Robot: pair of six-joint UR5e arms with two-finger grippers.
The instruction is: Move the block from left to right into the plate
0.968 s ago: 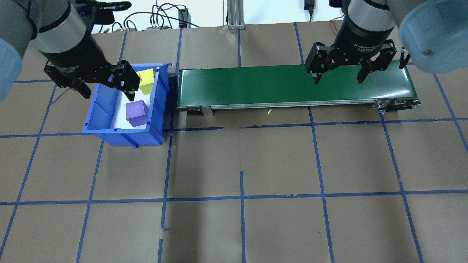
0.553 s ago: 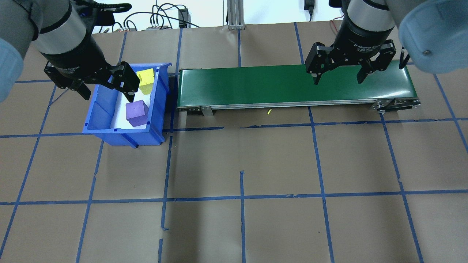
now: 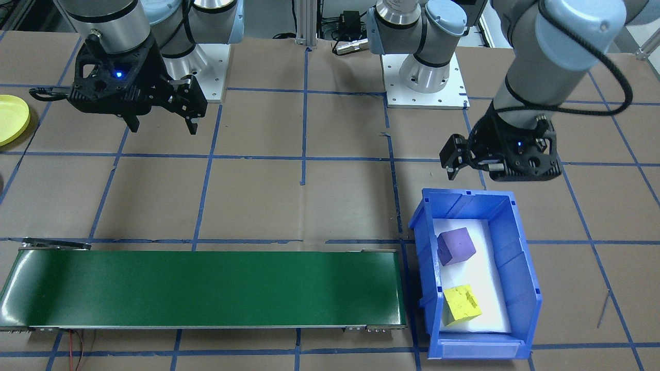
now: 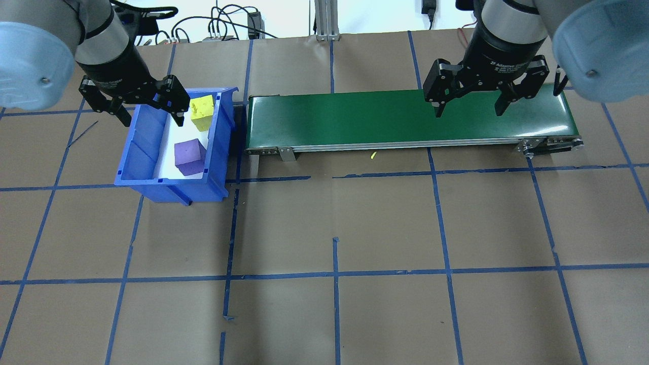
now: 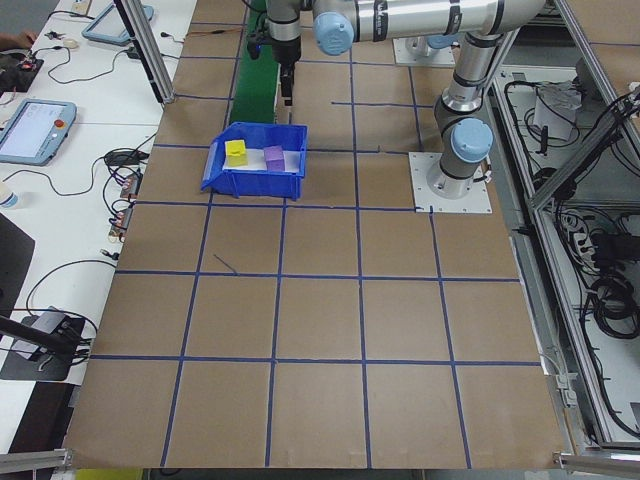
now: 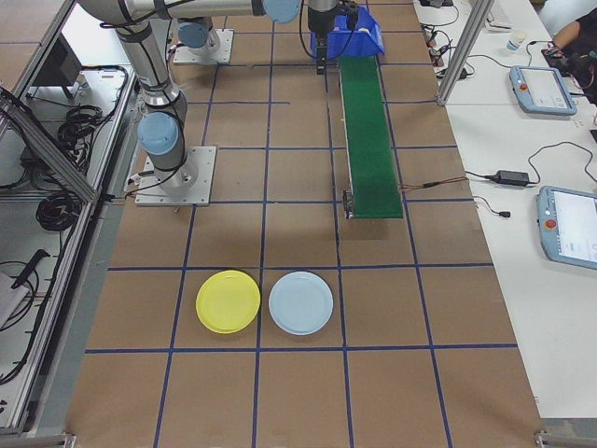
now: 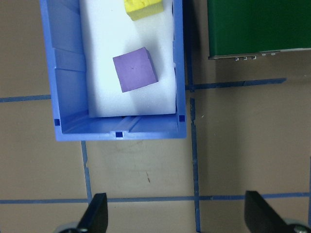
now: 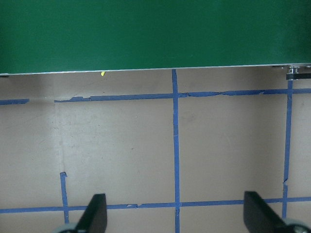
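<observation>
Two blocks lie in a blue bin (image 4: 172,188): a purple block (image 4: 189,157) (image 3: 456,246) (image 7: 135,69) and a yellow block (image 4: 202,111) (image 3: 462,304) (image 7: 143,7). My left gripper (image 4: 151,119) (image 3: 497,174) hangs open above the bin, holding nothing. In the left wrist view its fingers (image 7: 97,216) frame bare table on the near side of the bin. My right gripper (image 4: 469,110) (image 3: 164,126) is open and empty above bare table on the near side of the green conveyor belt (image 4: 355,119). The yellow plate (image 6: 228,301) (image 3: 10,119) lies on the table's right end.
The conveyor (image 3: 206,288) (image 8: 155,34) runs from beside the bin toward the right. A light blue plate (image 6: 300,302) lies next to the yellow one. Blue tape lines grid the brown table. Cables and pendants sit along the far edge.
My left gripper now looks smaller in the overhead view and has shifted toward the bin's far end, still open. The right gripper and both blocks have not moved.
</observation>
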